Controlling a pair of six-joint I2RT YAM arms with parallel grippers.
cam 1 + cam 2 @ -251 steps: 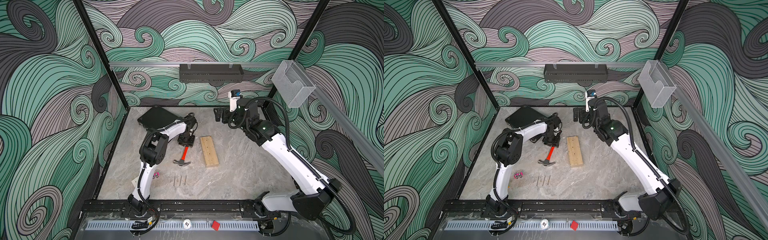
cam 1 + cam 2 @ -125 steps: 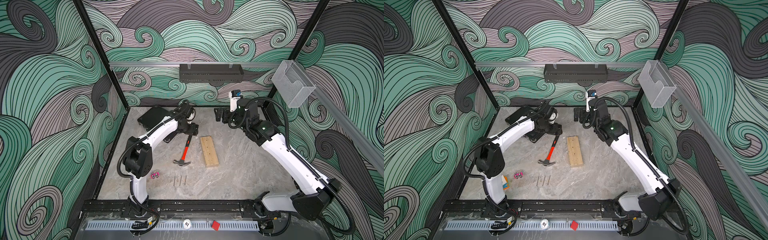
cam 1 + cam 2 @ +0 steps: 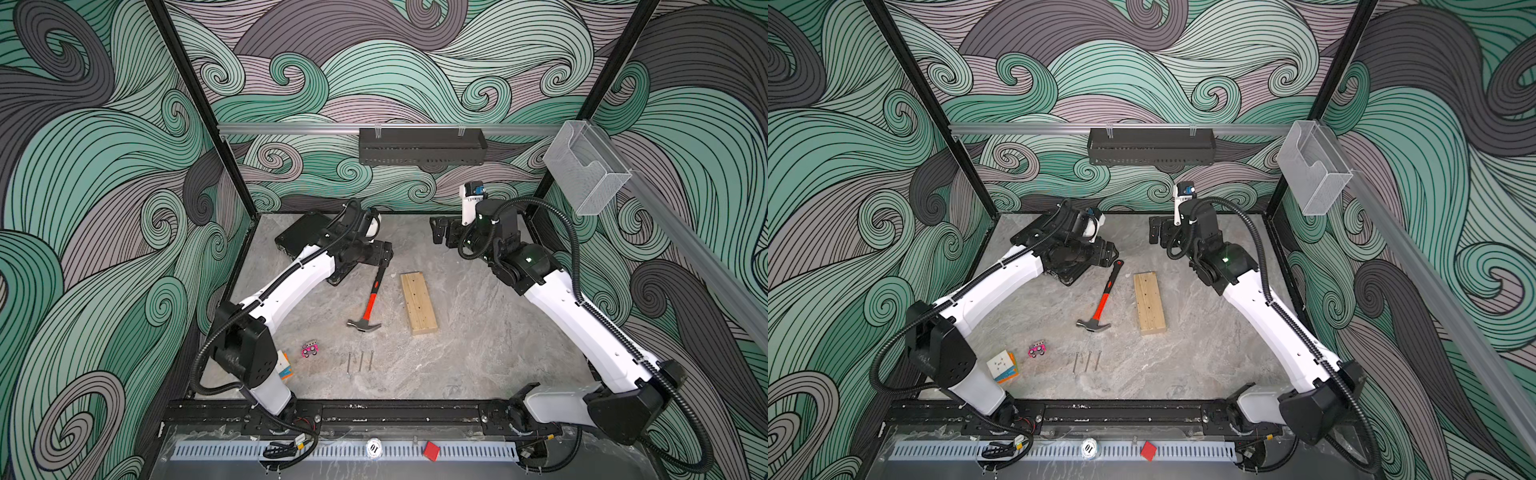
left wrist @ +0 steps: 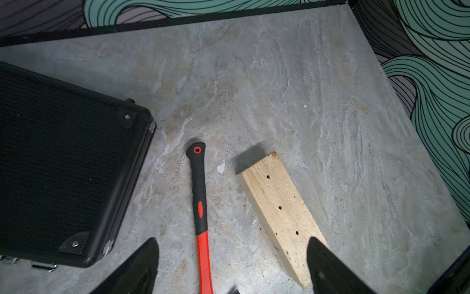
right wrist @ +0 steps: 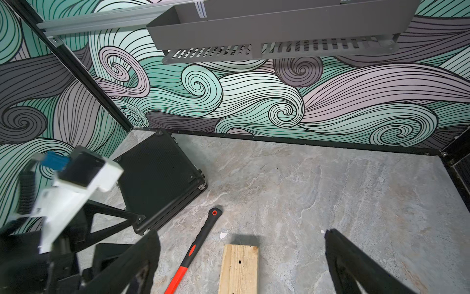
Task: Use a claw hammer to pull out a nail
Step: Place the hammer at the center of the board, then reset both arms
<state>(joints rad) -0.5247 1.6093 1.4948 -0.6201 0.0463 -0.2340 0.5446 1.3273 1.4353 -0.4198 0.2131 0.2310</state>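
Starting at the left tool (image 3: 380, 257): wide apart, nothing held. Was down on the handle of the claw hammer (image 3: 370, 299) a second ago, and closed tighter. Up and off it now, hanging just above the handle end, in the upper middle of both top views. In the left wrist view, two dark fingers (image 4: 142, 267) low in the frame, with the hammer lying flat between them, not touched.

Over to the right tool (image 3: 440, 230): wide apart too, empty, up near the back wall, right of the middle. No change there.

Out from the tools: claw hammer flat on the counter (image 3: 478, 332), middle of the frame, grey head toward the bottom, handle end toward the top. Seems not to have moved since the letting go. Just to the right of it, a wood block (image 3: 419, 303), near but not touching, with small holes on top and no nail standing in it. Lower down, three loose nails (image 3: 359, 361) side by side. At the upper left, a black case (image 3: 303, 232).

Looks like a put-down: hammer let go, pulling likely done.
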